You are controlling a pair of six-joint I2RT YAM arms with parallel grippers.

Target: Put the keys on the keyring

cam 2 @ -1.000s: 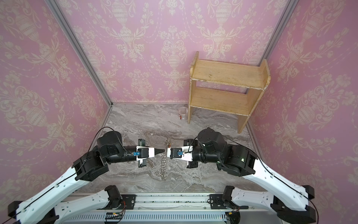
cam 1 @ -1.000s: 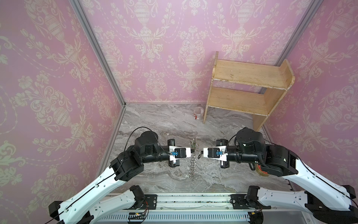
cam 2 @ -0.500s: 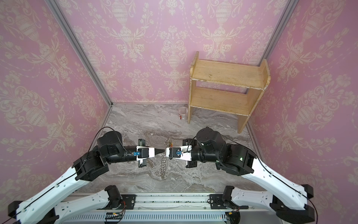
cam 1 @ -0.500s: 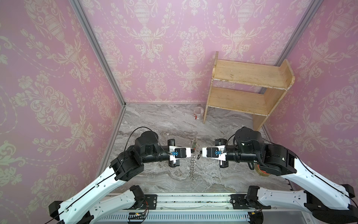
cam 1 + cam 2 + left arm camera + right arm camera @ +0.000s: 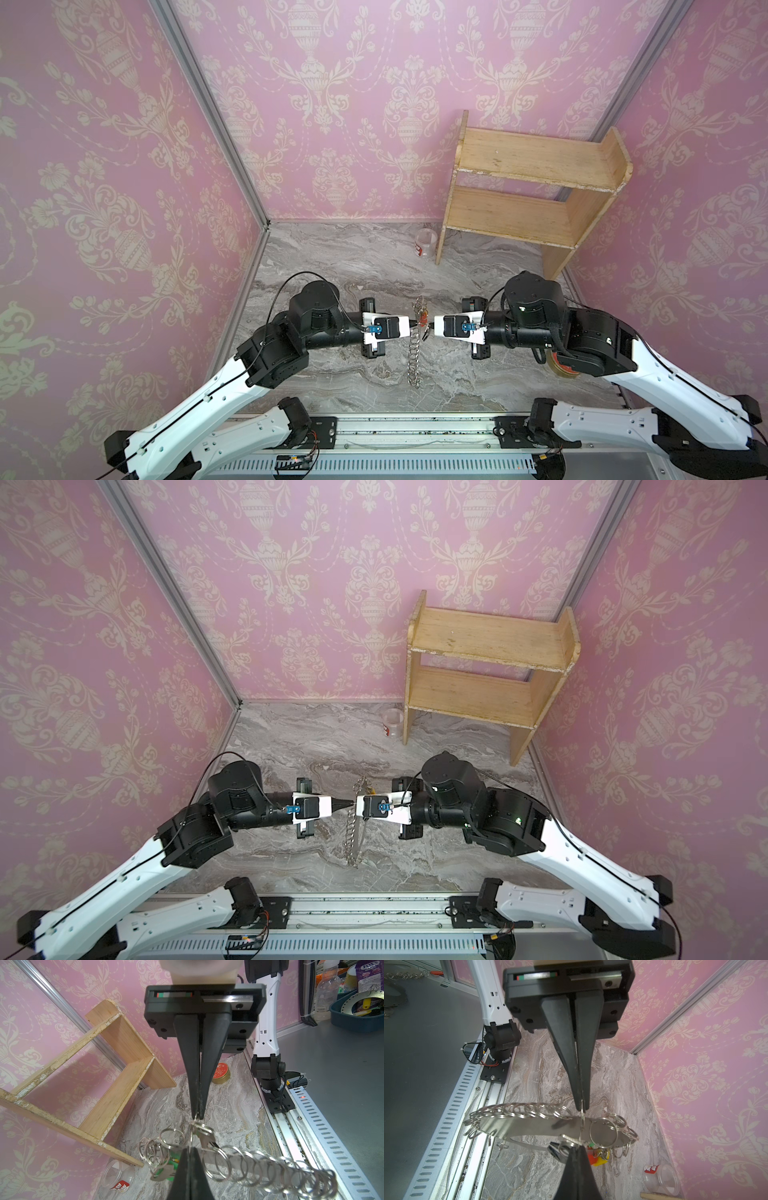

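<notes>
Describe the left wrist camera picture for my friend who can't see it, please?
The right pincer, shut, grips a silver key by its ring, tip to tip with the left pincer, shut on the keyring with its long chain of silver loops. Behind them, on the marble table, are a wooden shelf, a red-lidded tin and a clear jar.

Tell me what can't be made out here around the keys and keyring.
Keys: too small to count in both top views; in the right wrist view the right hand covers part of the bunch.
Red-lidded tin: in a top view, mostly hidden under the right arm.
Clear jar: its label is too blurred to read in the left wrist view.
Keyring: overlapping rings hide which one is pinched.
</notes>
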